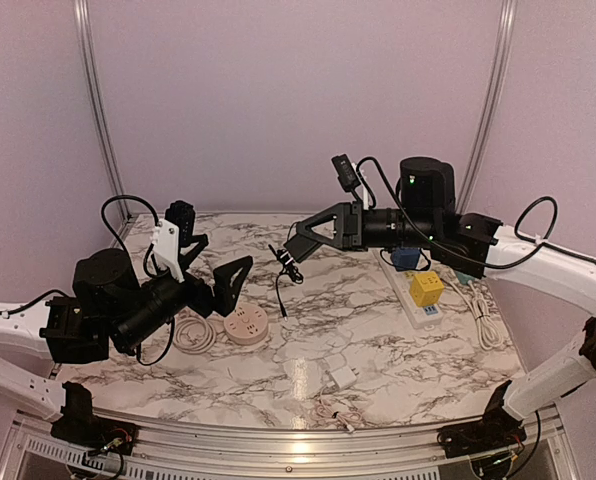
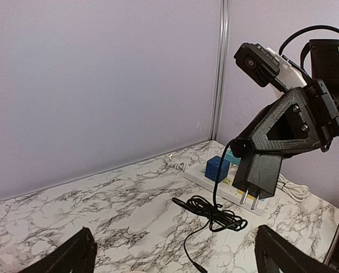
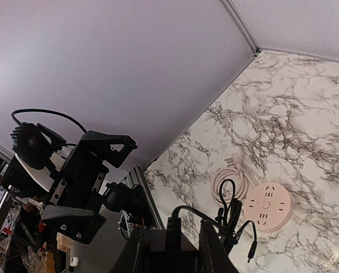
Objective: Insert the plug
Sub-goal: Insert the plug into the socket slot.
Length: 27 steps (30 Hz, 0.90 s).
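My right gripper is shut on a black plug adapter and holds it in the air above the middle of the table. The adapter's two metal prongs point down. Its black cable hangs above the marble in a loose bundle. In the right wrist view the adapter sits between the fingers. A round pink power socket lies flat at the front left and also shows in the right wrist view. My left gripper is open and empty, raised just behind the socket.
A white power strip lies at the right, carrying a yellow cube and a blue cube. A coiled cream cable lies left of the socket. A small white adapter lies near the front edge.
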Each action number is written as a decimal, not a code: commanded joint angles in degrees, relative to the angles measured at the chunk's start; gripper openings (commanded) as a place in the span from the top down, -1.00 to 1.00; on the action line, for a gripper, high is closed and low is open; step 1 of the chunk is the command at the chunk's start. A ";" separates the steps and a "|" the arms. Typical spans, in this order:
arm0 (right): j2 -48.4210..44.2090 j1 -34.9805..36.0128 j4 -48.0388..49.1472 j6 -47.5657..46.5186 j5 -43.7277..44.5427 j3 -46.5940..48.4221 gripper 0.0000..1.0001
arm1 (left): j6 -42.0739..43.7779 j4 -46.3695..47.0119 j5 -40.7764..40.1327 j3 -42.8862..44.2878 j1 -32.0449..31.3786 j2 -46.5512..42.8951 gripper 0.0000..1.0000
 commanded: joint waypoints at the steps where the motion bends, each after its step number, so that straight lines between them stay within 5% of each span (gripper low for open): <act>1: -1.89 -0.62 0.01 -0.66 0.47 1.76 1.00 | -0.52 1.91 0.48 -0.78 0.40 0.46 -0.98; 27: -3.54 -0.91 -3.76 -1.63 2.81 1.58 1.00 | -3.99 2.20 1.19 -1.35 0.49 1.86 -0.98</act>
